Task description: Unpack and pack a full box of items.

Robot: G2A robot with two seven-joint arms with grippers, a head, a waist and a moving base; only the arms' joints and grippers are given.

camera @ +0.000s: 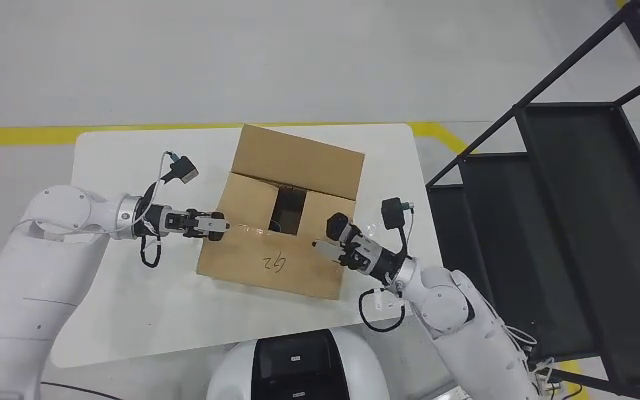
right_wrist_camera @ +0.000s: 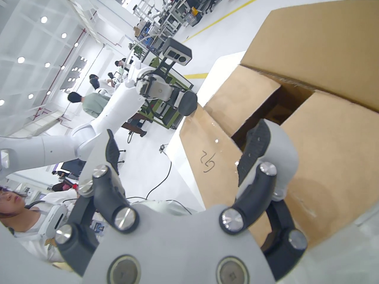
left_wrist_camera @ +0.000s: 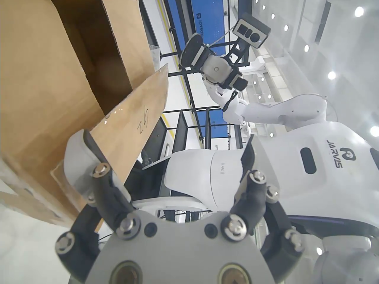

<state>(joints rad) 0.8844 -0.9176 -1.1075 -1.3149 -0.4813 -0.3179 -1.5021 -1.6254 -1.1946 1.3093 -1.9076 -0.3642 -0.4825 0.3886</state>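
Note:
A brown cardboard box [camera: 285, 215] stands mid-table, its far flap raised and a dark gap [camera: 288, 210] left between the side flaps. The near flap [camera: 268, 262] carries a handwritten mark. My left gripper [camera: 216, 227] is at that flap's left edge, open [left_wrist_camera: 167, 152], with one finger [left_wrist_camera: 88, 146] against the cardboard [left_wrist_camera: 127, 125]. My right gripper [camera: 336, 246] is at the flap's right end, open [right_wrist_camera: 183, 146], with one finger [right_wrist_camera: 257, 143] over the box top [right_wrist_camera: 325, 137]. The box's contents are hidden.
The white table [camera: 130, 300] has bare room to the left and in front of the box. A black metal stair frame [camera: 540, 220] stands close beyond the table's right edge. A yellow floor line [camera: 40, 133] runs behind the table.

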